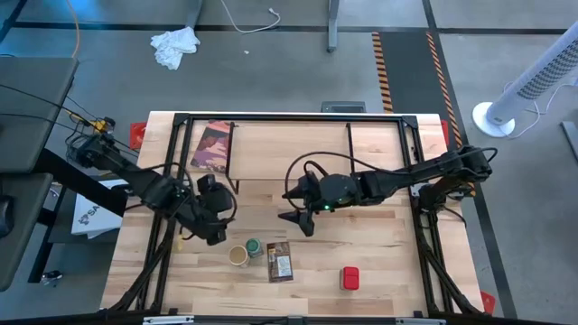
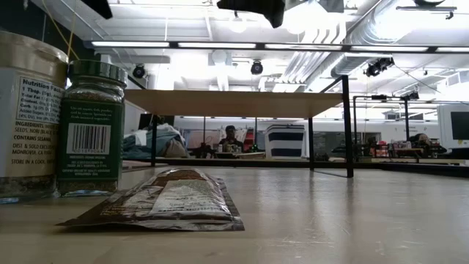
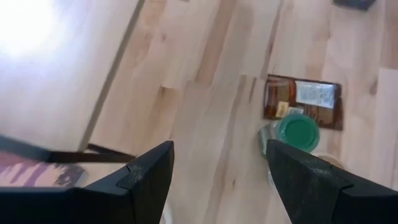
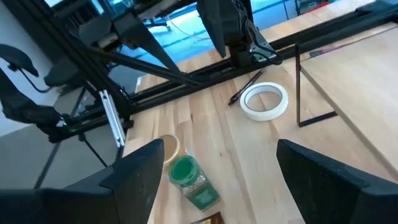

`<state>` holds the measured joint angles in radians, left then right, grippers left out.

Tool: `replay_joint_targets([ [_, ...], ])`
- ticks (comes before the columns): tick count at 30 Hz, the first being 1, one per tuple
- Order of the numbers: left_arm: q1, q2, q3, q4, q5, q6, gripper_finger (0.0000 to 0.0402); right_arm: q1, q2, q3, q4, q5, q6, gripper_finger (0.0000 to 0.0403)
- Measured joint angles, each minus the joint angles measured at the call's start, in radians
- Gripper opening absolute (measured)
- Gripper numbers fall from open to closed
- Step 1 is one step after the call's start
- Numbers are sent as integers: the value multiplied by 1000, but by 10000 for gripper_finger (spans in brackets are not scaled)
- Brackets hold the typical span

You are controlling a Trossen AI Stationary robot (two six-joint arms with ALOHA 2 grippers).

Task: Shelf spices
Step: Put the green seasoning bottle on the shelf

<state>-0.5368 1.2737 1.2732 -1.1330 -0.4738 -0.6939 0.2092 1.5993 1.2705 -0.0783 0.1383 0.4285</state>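
I hold both pincers spread and empty above the table, the left pincer [image 1: 215, 236] nearest the green-lidded jar [image 1: 255, 246] by the front edge, so next I must descend around it, then shelf [image 1: 298, 149] it.

A grey concrete floor [image 1: 271, 72] is seen around the wooden table [image 1: 388, 262]. A crumpled white cloth [image 1: 174, 45] and a white cable [image 1: 257, 23] are left on it, and orange-black hazard tape [image 1: 383, 59] is laid across it. A white tower fan [image 1: 528, 86] is placed nearby. Long ceiling lights [image 2: 220, 45] and ducts [image 2: 344, 51] are seen overhead; a seated person [image 2: 231, 139] is visible far behind.
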Motion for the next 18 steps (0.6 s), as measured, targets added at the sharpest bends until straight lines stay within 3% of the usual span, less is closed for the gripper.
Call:
replay_joint_targets([
  [7, 59, 105, 0, 68, 148, 127, 253, -4, -18, 0, -1, 0, -37, 307],
  [12, 62, 215, 0, 233, 262, 257, 253, -13, -63, 0, -43, 2, -71, 307],
  [18, 73, 305, 0, 246, 253, 292, 239, -15, -137, 0, -142, 9, -72, 306],
])
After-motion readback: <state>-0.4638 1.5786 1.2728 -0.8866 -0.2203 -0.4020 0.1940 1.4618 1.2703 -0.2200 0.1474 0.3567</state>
